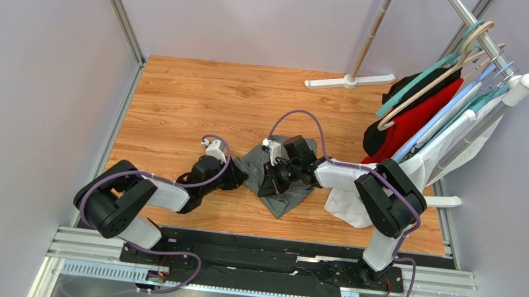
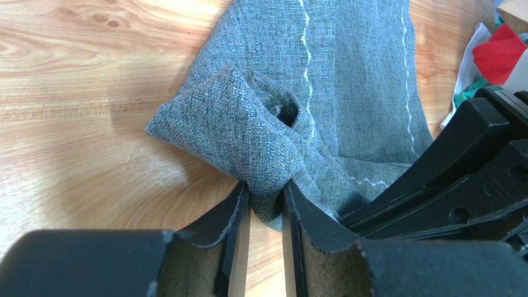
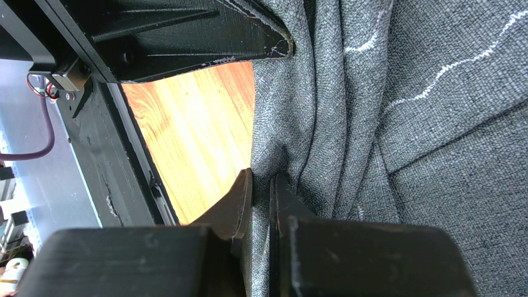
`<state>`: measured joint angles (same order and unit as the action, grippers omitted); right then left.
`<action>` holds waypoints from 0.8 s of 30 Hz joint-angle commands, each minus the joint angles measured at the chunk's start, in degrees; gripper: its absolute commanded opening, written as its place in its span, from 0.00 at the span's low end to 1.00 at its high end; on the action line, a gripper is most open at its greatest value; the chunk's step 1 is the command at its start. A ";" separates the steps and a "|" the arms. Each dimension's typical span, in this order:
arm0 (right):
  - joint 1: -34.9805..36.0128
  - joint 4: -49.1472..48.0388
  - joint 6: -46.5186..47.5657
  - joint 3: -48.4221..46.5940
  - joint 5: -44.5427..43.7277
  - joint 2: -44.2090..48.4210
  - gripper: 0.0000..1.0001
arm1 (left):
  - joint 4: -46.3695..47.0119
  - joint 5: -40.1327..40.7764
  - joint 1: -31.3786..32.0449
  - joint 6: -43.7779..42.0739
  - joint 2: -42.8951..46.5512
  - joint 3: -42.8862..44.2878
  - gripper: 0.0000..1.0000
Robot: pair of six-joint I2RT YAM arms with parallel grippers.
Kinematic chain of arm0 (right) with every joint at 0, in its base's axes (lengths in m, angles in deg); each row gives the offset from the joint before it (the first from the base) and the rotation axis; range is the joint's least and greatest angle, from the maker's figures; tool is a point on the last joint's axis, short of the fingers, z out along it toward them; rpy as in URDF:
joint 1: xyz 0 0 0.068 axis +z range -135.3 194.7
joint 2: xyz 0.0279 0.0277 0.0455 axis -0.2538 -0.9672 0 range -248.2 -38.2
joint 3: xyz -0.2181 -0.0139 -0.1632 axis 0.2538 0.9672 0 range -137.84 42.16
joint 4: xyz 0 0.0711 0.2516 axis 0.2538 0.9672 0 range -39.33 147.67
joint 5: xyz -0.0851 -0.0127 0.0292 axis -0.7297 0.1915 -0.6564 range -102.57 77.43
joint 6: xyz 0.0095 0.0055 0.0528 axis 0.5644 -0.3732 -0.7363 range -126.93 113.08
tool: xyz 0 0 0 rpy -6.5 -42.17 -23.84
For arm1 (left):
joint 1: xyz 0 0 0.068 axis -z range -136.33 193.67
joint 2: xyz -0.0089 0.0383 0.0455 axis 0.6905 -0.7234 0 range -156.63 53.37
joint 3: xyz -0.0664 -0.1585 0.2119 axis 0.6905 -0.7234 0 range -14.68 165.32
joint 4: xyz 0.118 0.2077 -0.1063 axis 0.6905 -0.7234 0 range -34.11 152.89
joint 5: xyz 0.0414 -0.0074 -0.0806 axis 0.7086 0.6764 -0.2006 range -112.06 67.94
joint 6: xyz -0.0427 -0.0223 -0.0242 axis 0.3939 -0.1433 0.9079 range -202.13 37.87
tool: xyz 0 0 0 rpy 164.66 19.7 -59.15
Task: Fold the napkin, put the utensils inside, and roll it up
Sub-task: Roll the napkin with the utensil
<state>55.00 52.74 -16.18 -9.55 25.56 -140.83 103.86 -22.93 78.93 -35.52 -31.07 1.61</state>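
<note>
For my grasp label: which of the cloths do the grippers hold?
The grey napkin, lying on the table. The white cloth, red garment and black garment hang at the right, not gripped.

One napkin (image 1: 282,203), two grippers (left gripper (image 2: 265,210), right gripper (image 3: 260,192)), one white cloth (image 1: 346,201), perhaps six hangers (image 1: 419,85).

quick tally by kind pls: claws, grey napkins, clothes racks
claws: 2, the left claw and the right claw, each shut on the cloth
napkin: 1
clothes rack: 1
total: 4
</note>
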 commanded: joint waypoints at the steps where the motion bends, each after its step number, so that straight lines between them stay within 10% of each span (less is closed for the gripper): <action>1: 0.23 -0.57 1.26 0.20 -3.23 0.85 0.00 | -1.77 2.97 0.42 -4.42 1.21 -0.48 0.00; 9: 0.40 1.71 1.00 0.64 -11.23 3.66 0.02 | -7.92 2.62 1.73 -8.29 2.27 3.21 0.00; 24: 6.80 4.00 1.17 1.95 -30.55 15.77 0.52 | -18.03 -1.07 2.00 -11.89 -1.86 10.60 0.00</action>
<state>59.15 57.50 -15.48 -8.94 4.42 -131.23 90.96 -22.01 80.60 -43.45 -31.23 10.31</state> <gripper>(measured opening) 0.499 0.261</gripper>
